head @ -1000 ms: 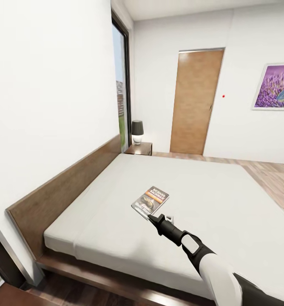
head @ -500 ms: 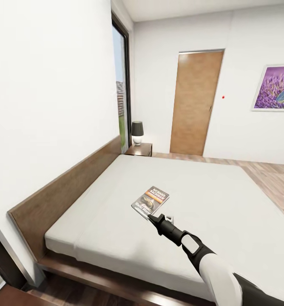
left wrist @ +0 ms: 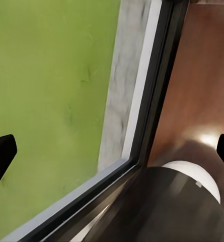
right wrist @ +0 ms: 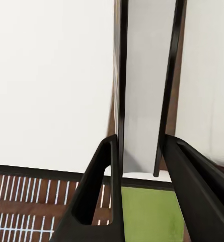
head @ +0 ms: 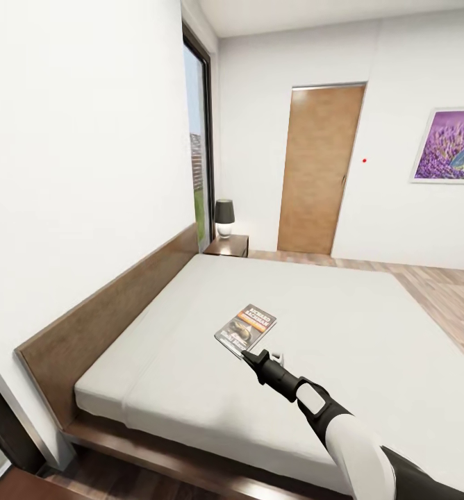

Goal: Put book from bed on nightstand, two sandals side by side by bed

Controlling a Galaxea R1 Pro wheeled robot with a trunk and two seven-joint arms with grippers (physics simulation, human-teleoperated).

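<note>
White walls enclose a bedroom whose off-white bed [head: 343, 326] with a brown headboard takes most of the floor. Beyond the bed's far corner, by the window, stands the nightstand [head: 228, 244] with a small lamp [head: 224, 216] on it. Above the mattress, about midway across the bed, the book is held in the right gripper, cover up. The right gripper [head: 253, 356] holds the book's near edge, its two fingers closed around that thin edge. The left gripper [left wrist: 112, 151] has its fingers spread wide, holding nothing.
</note>
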